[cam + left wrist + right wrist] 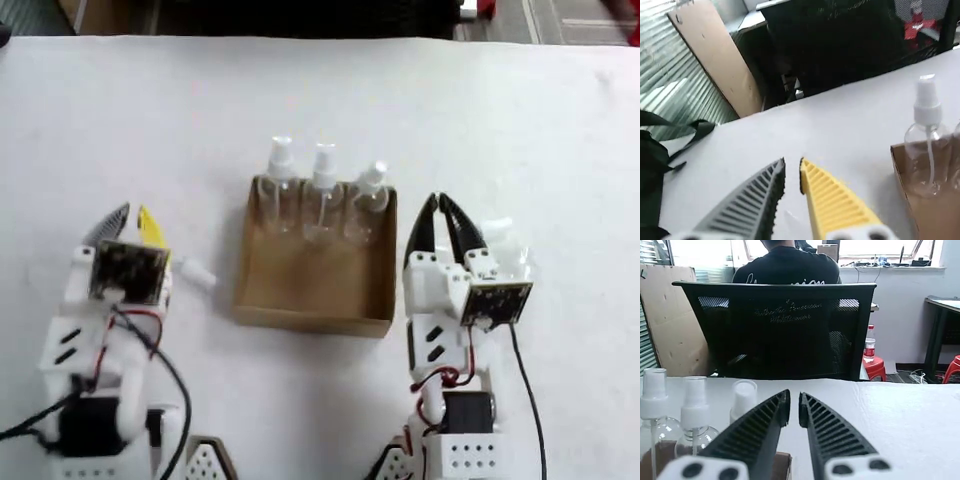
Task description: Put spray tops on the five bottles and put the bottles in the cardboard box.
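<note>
The cardboard box (310, 285) sits mid-table between the arms. Three clear bottles with white spray tops (278, 185) (322, 190) (368, 200) stand along its far wall. In the right wrist view they are the bottles (653, 400) (695, 407) (743, 397). My left gripper (134, 209) (792, 165), with grey and yellow fingers, is slightly open and empty, left of the box. A loose white spray top (195, 271) lies between it and the box. My right gripper (439, 198) (793, 396), with black fingers, is slightly open and empty at the box's right. A clear bottle (505, 245) lies beside it, partly hidden.
The white table (320, 100) stretches open beyond the box. A black office chair (775, 330) stands past the far edge. A brown board (715, 55) leans off the table's far left. The box's near half (300, 290) holds nothing.
</note>
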Controlling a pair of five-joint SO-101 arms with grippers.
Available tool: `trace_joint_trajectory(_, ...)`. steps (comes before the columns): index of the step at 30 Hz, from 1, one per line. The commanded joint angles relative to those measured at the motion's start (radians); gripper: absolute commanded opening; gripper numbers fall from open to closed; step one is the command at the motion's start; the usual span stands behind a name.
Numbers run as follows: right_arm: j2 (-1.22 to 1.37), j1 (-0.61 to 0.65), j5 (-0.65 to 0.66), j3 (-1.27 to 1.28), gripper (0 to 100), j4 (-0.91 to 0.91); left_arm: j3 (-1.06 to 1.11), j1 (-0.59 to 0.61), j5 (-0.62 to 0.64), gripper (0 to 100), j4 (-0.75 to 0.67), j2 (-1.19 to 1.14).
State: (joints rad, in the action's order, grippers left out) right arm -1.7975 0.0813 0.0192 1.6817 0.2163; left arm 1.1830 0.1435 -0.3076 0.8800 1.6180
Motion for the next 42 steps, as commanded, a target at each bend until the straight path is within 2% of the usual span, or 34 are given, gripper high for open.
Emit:
trace_joint_trajectory(1,-0.005,0.016,0.017,0.008,2.5,0.019,0.272,0.016,0.133,5,-0.215,0.088)
trace_joint_trajectory(5,-0.005,0.019,0.017,0.008,2.5,0.018,0.471,0.018,0.192,5,-0.414,0.156)
trace_joint_trajectory(7,-0.005,0.016,0.017,0.008,2.5,0.018,0.512,0.016,0.192,5,-0.456,0.186)
trace_joint_trajectory(21,-0.007,0.012,0.017,0.008,2.5,0.018,0.509,0.019,0.19,6,-0.356,0.206)
trace_joint_trajectory(42,-0.007,0.012,0.017,0.008,2.5,0.018,0.509,0.018,0.19,5,-0.356,0.206)
